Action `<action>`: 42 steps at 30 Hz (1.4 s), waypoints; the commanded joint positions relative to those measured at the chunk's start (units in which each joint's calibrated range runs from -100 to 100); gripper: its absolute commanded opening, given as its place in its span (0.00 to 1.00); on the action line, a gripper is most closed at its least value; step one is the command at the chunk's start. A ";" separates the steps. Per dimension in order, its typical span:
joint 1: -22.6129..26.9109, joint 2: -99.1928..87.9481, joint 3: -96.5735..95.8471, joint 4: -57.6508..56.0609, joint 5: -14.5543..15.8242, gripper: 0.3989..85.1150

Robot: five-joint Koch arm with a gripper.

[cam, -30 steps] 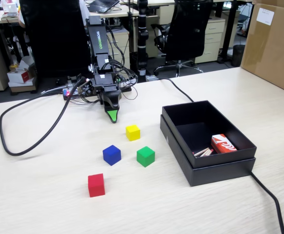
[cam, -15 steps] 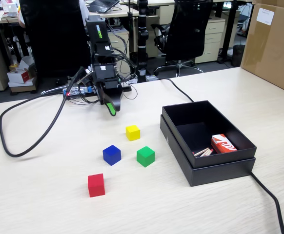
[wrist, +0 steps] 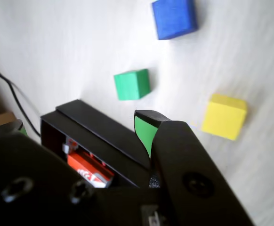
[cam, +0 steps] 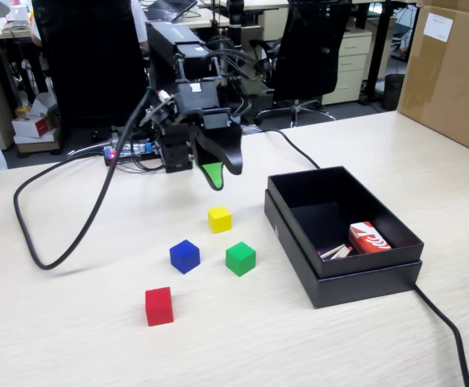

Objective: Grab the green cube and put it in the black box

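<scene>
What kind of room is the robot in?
Probably an office. Behind the wooden table stand black swivel chairs and desks with drawer units, and a big brown carton sits on the table.

Pale wood-grain table (cam: 81, 339), black office chairs (cam: 315, 48) behind, drawer pedestal (cam: 355, 60), brown carton (cam: 452, 72) right

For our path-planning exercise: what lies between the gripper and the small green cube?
In the fixed view the small yellow cube sits on the table between the raised gripper and the small bright green cube, slightly left of the direct line.
</scene>
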State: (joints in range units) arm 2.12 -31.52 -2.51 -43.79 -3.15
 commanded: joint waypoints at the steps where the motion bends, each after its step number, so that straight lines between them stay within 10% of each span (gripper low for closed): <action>1: 0.39 8.40 8.31 -1.53 -1.71 0.54; 24: -0.20 34.91 17.74 -1.87 -3.81 0.54; 30: -0.44 37.66 18.56 -1.87 -4.25 0.41; 37: -0.93 37.89 18.92 -1.87 -4.49 0.01; 42: -0.88 36.17 18.19 -2.82 -4.69 0.01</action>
State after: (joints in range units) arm 1.25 7.31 12.46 -45.26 -7.25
